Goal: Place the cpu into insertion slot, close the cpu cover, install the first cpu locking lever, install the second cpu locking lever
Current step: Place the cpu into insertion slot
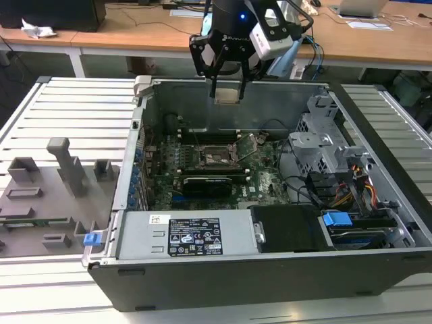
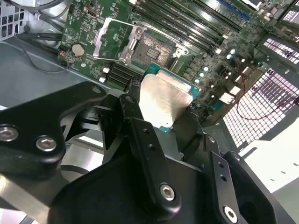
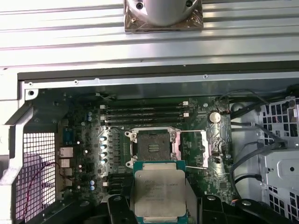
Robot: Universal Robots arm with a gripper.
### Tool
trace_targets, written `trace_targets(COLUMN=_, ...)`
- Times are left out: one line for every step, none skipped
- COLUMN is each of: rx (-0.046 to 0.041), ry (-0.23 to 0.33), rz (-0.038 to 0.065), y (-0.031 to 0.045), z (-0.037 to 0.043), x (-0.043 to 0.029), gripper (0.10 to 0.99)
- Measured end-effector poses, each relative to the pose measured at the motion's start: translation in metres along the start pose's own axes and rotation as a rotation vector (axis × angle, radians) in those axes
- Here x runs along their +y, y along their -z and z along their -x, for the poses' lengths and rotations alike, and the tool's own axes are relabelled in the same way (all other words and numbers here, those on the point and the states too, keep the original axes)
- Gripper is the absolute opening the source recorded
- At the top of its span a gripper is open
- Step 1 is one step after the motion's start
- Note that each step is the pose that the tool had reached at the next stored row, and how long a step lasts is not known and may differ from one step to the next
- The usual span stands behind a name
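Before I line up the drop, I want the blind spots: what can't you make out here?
cpu underside: both wrist views, faces away.
cpu's gripped edges: both wrist views, behind the jaws.
One side of the socket: first wrist view, behind the cpu.
Pins in the socket: exterior view, too small.

We see a ribbed, pale grey metal table (image 1: pixel 74 108) carrying everything. An open computer case (image 1: pixel 270 280) lies on its side across its middle. On the exterior view's left, a flat grey fixture plate (image 1: pixel 34 209) with upright holders rests on the slats, just beside the case.
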State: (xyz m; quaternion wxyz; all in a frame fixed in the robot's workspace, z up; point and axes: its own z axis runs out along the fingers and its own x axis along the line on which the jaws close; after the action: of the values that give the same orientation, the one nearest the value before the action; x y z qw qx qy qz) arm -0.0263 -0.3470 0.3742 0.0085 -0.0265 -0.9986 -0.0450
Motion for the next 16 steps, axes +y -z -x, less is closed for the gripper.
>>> trace_targets(rx=-0.0005, ry=-0.006, rz=0.000, y=0.0000, z=0.0000, x=0.0000, gripper=0.529)
trace_targets(rx=-0.0013, ry=-0.015, rz=0.000, y=0.0000, z=0.0000, x=0.0000, gripper=0.529)
trace_targets(rx=-0.0016, ry=-0.018, rz=0.000, y=0.0000, z=0.0000, x=0.0000, gripper=0.529)
trace_targets(rx=-0.0017, ry=-0.019, rz=0.000, y=-0.0001, z=0.0000, x=0.0000, gripper=0.529)
trace_targets(rx=-0.0020, ry=-0.023, rz=0.000, y=-0.0001, z=0.0000, x=0.0000, gripper=0.529)
trace_targets(rx=-0.0023, ry=-0.025, rz=0.000, y=-0.0001, z=0.0000, x=0.0000, gripper=0.529)
trace_targets(rx=-0.0024, ry=-0.027, rz=0.000, y=-0.0001, z=0.0000, x=0.0000, gripper=0.529)
trace_targets(rx=-0.0027, ry=-0.030, rz=0.001, y=-0.0001, z=0.0000, x=0.0000, gripper=0.529)
trace_targets(rx=-0.0030, ry=-0.033, rz=0.001, y=-0.0001, z=0.0000, x=0.0000, gripper=0.529)
trace_targets(rx=-0.0032, ry=-0.036, rz=0.001, y=-0.0001, z=0.0000, x=0.0000, gripper=0.529)
trace_targets(rx=-0.0038, ry=-0.042, rz=0.001, y=-0.0001, z=0.0000, x=0.0000, gripper=0.529)
trace_targets(rx=-0.0042, ry=-0.047, rz=0.001, y=-0.0001, z=0.0000, x=0.0000, gripper=0.529)
trace_targets(rx=-0.0044, ry=-0.049, rz=0.001, y=-0.0001, z=0.0000, x=0.0000, gripper=0.529)
trace_targets(rx=-0.0046, ry=-0.051, rz=0.001, y=-0.0001, z=0.0000, x=0.0000, gripper=0.529)
trace_targets(rx=-0.0048, ry=-0.054, rz=0.001, y=-0.0001, z=0.0000, x=0.0000, gripper=0.529)
trace_targets(rx=-0.0050, ry=-0.056, rz=0.001, y=-0.0001, z=0.0000, x=0.0000, gripper=0.529)
